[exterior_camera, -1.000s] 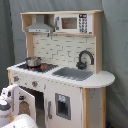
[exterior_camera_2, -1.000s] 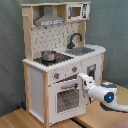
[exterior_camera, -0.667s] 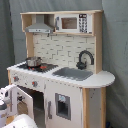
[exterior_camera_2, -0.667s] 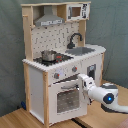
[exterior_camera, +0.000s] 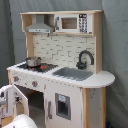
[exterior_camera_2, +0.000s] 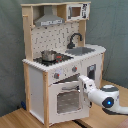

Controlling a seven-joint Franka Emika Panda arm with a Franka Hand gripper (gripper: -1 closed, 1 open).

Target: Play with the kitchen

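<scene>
White and pale-wood toy kitchen (exterior_camera_2: 55,70) against a grey-green backdrop (exterior_camera_2: 12,50).
Black hob (exterior_camera: 37,66), grey sink (exterior_camera: 74,73), black tap (exterior_camera: 85,59), white brick-patterned backsplash (exterior_camera: 60,49).

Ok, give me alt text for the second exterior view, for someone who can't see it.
A white robot arm reaches from the second exterior view's lower right to the oven door of a white and pale-wood toy kitchen. A small metal pot sits on the black hob, with a grey sink and black tap beside it.
</scene>
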